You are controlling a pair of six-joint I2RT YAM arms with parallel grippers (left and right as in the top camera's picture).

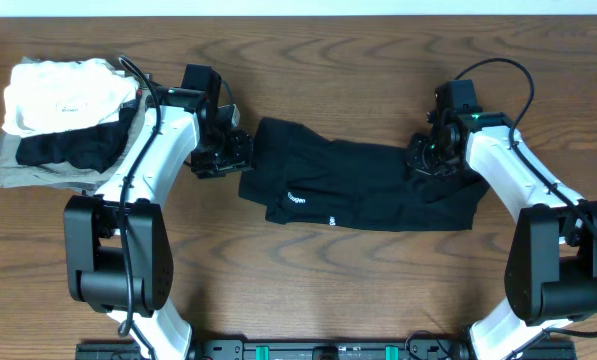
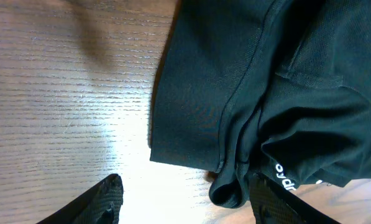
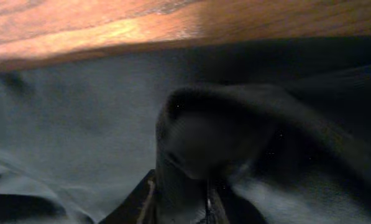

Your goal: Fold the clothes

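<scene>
The clothes [image 1: 363,190] are a black T-shirt lying as a rumpled, folded band across the middle of the table, with small white print near its front edge. My left gripper [image 1: 243,153] is at the shirt's left end. In the left wrist view the left gripper [image 2: 188,194] is open over bare wood, and a rolled hem of the clothes [image 2: 247,81] lies on the table below its right finger. My right gripper [image 1: 424,158] is at the shirt's upper right. In its wrist view the right gripper [image 3: 180,200] has narrow jaws with a raised fold of the clothes [image 3: 79,112] filling the gap.
A pile of folded garments sits at the far left: a white one [image 1: 63,95] on top, a black one [image 1: 68,148] under it and a grey one [image 1: 23,170] at the bottom, right beside the left arm. Bare wooden table [image 1: 328,290] lies in front of the shirt.
</scene>
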